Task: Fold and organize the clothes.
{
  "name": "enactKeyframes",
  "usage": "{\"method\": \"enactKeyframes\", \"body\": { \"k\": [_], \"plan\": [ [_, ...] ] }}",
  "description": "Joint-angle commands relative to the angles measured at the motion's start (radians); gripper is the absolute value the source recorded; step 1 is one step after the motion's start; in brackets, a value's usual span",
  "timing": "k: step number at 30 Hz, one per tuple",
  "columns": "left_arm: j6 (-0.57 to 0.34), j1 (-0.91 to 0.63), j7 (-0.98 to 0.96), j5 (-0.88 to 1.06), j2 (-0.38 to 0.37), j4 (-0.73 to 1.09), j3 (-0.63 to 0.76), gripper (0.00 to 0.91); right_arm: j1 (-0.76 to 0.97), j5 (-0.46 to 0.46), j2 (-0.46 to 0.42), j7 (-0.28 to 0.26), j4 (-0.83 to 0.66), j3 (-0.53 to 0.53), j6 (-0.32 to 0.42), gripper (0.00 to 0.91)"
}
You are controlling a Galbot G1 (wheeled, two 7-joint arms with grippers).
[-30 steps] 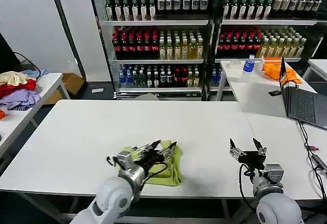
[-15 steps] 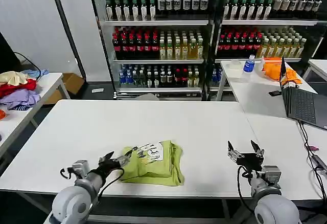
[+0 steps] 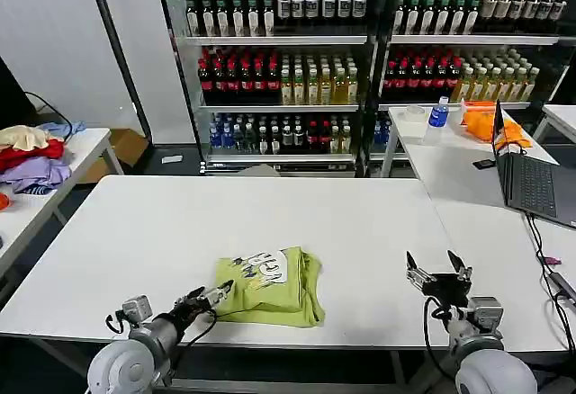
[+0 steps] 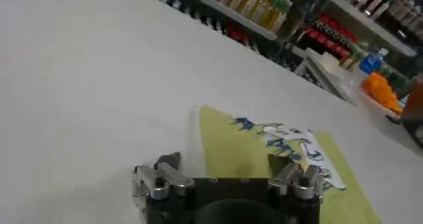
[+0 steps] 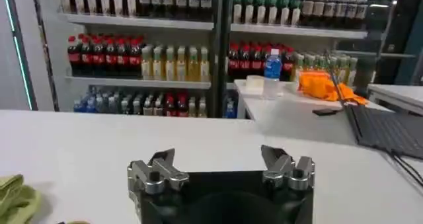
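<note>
White bench (image 3: 270,214) in front of drink-bottle shelves (image 3: 279,70); second white bench on the right carries a laptop (image 3: 535,183), a blue-capped bottle (image 3: 438,111) and an orange cloth (image 3: 486,122). Side bench at far left holds a pile of red, purple and cream garments (image 3: 31,156).

T-shirt (image 3: 273,286): yellow-green, folded into a compact bundle, lying flat near the front edge of the main bench, roughly mid-width. White print with lettering faces up on its far half.

Left gripper (image 3: 209,297): low over the front edge, just off the shirt's left corner, jaws open, tips pointing at the shirt. From the head view I can't tell whether the tips touch the fabric. Left wrist view: both fingers (image 4: 160,179) spread apart with nothing between them; shirt (image 4: 277,159) lies on the bench just beyond the jaws, print side visible.

Right gripper (image 3: 438,273): near the front right corner of the main bench, well apart from the shirt, jaws open and empty, fingers pointing up and away. Right wrist view: fingers (image 5: 155,172) spread, bare bench ahead, a sliver of the yellow-green shirt (image 5: 14,199) off to one side.
</note>
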Motion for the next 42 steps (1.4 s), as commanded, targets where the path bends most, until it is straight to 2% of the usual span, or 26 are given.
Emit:
{"method": "enactKeyframes", "body": {
  "k": [1, 6, 7, 8, 9, 10, 26, 35, 39, 41, 42],
  "plan": [
    [0.014, -0.070, 0.019, -0.069, -0.058, 0.095, 0.038, 0.907, -0.033, 0.002, 0.002, 0.002, 0.025, 0.016, -0.004, 0.907],
    [0.014, -0.078, 0.030, -0.122, -0.083, 0.110, 0.033, 0.907, -0.058, 0.014, -0.005, 0.003, 0.055, 0.036, -0.016, 0.907],
    [0.013, -0.079, 0.032, -0.132, -0.089, 0.114, 0.030, 0.645, -0.065, 0.016, -0.009, 0.003, 0.059, 0.041, -0.017, 0.907],
    [0.013, -0.079, 0.033, -0.134, -0.093, 0.116, 0.029, 0.433, -0.066, 0.017, -0.009, 0.003, 0.060, 0.043, -0.017, 0.907],
    [0.013, -0.079, 0.033, -0.143, -0.095, 0.119, 0.026, 0.111, -0.069, 0.020, -0.010, 0.004, 0.064, 0.047, -0.017, 0.907],
    [0.007, -0.077, 0.033, -0.149, -0.099, 0.120, 0.024, 0.030, -0.072, 0.023, -0.011, 0.004, 0.068, 0.052, -0.019, 0.907],
    [-0.010, -0.064, 0.045, -0.230, -0.123, 0.106, -0.030, 0.020, -0.100, 0.029, -0.009, 0.004, 0.095, 0.070, -0.021, 0.907],
    [0.000, -0.056, 0.044, -0.323, -0.150, 0.065, -0.131, 0.030, -0.118, 0.031, -0.012, 0.004, 0.107, 0.085, -0.022, 0.907],
    [0.011, -0.033, 0.043, -0.352, -0.103, 0.027, -0.210, 0.030, -0.112, 0.042, -0.016, 0.005, 0.110, 0.091, -0.023, 0.907],
    [0.014, -0.022, 0.046, -0.364, -0.045, 0.005, -0.280, 0.030, -0.108, 0.048, -0.017, 0.004, 0.111, 0.095, -0.023, 0.907],
    [0.014, -0.017, 0.049, -0.370, 0.014, -0.003, -0.323, 0.030, -0.107, 0.051, -0.018, 0.004, 0.112, 0.097, -0.023, 0.907]
  ]
}}
